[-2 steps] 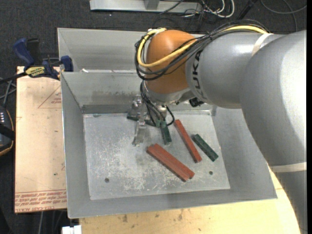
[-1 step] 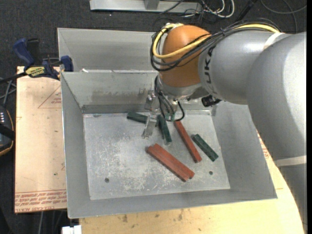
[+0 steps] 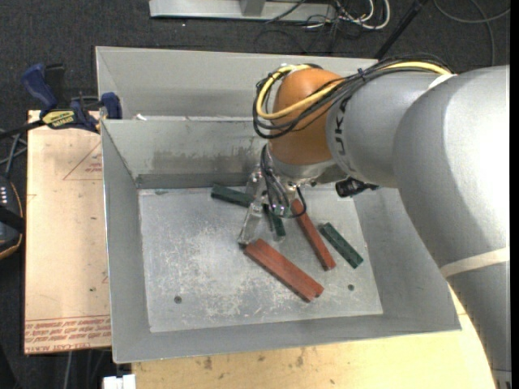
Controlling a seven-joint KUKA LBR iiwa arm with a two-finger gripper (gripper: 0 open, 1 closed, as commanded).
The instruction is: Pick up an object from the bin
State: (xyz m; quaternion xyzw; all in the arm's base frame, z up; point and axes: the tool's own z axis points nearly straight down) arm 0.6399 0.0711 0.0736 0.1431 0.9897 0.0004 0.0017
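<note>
The arm's thick silver link (image 3: pixel 438 160) sits closest to the lens, coming in from the right and covering the bin's right wall. At its end is the rounded orange cover (image 3: pixel 302 124), with yellow and black cables (image 3: pixel 268 104) looped around it. Below that, the gripper (image 3: pixel 263 217) points down into the middle of the grey metal bin (image 3: pixel 186 290), close to the floor. Whether the gripper is open or closed cannot be told from this angle, because its metal parts overlap one another and the pieces beneath.

Right under the gripper lies a short dark green piece (image 3: pixel 279 225), partly hidden by it. Whether that piece is gripped is unclear. Just below it, the broad red-brown bar (image 3: pixel 284 271) lies flat on the floor. It runs diagonally from upper left to lower right, and its upper-left end is right at the gripper's tip. Contact between the two cannot be made out.

Beside the bar, to the right, a thin red-brown stick (image 3: pixel 315 240) runs roughly parallel, with its upper end tucked beneath the gripper. Further right again, a dark green bar (image 3: pixel 341 245) lies at much the same slant, just beside the stick.

On the other side, up and left of the gripper, a second dark green strip (image 3: pixel 230 194) rests near the foot of the back wall. It lies almost level, with its right end pointing toward the gripper. The floor around all of these is scuffed metal with pale scratches.
</note>
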